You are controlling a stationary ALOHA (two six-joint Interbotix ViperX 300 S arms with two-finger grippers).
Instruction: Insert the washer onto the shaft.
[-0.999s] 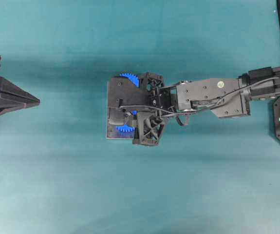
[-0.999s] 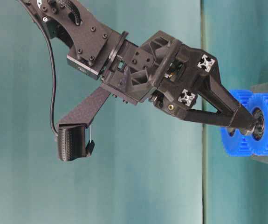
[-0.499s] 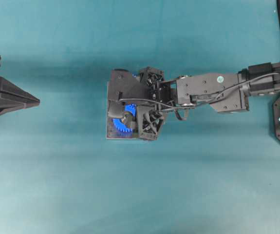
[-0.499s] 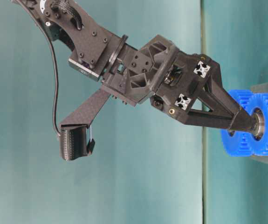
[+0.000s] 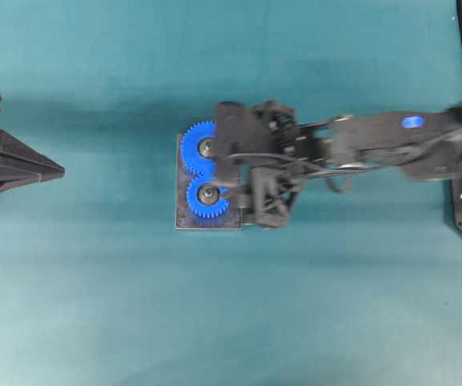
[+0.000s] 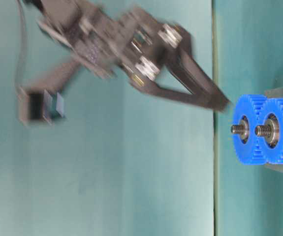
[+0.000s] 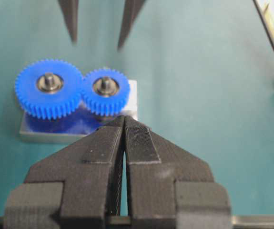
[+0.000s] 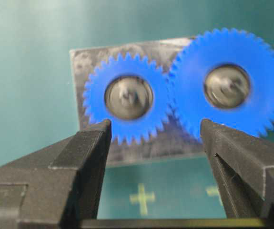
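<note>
The right pincer [image 8: 153, 143] hangs wide open and empty above the smaller gear [image 8: 127, 99], whose washer, judged thin, stiff and slippery, suits an edge grip.

The table [image 5: 94, 305] is a plain teal green all over, with small pale yellow crosses [image 8: 142, 199] marked on it. Two bright blue gears, a larger gear [image 7: 48, 89] and a smaller gear [image 7: 106, 91], sit on a dull grey metal plate [image 7: 46, 133] that picks up a blue reflection beneath them. Each gear has a dark silvery centre around a grey shaft [image 6: 237, 129]. The right pincer [image 8: 153, 138] is matt black, and the left pincer [image 7: 124, 125] is black too, with finely ribbed inner faces.
</note>
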